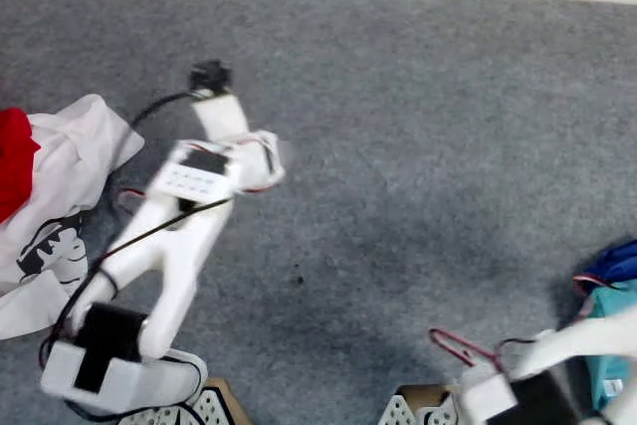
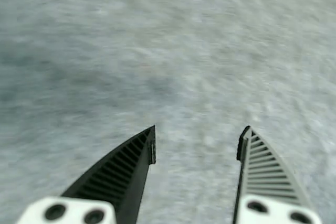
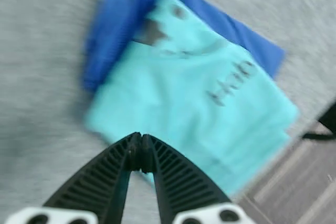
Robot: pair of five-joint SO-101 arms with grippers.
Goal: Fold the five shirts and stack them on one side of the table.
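A crumpled white shirt (image 1: pixel 70 166) with a black print lies at the table's left edge, and a red shirt (image 1: pixel 15 161) lies partly on it. At the right edge a folded turquoise shirt (image 3: pixel 199 108) rests on a folded blue shirt (image 3: pixel 118 30); this stack (image 1: pixel 609 306) is partly cut off in the high view. My left gripper (image 2: pixel 199 129) stands open over bare grey surface, with nothing between its fingers. Its arm (image 1: pixel 179 216) stretches from the front left toward the middle back. My right gripper (image 3: pixel 140 137) is shut, its tips at the turquoise shirt's near edge.
The table is covered in grey carpet-like fabric (image 1: pixel 418 146). Both arm bases (image 1: pixel 109 370) stand along the front edge, the right arm (image 1: pixel 557 355) low at the front right. Past the table's edge by the stack, brownish floor (image 3: pixel 310 182) shows.
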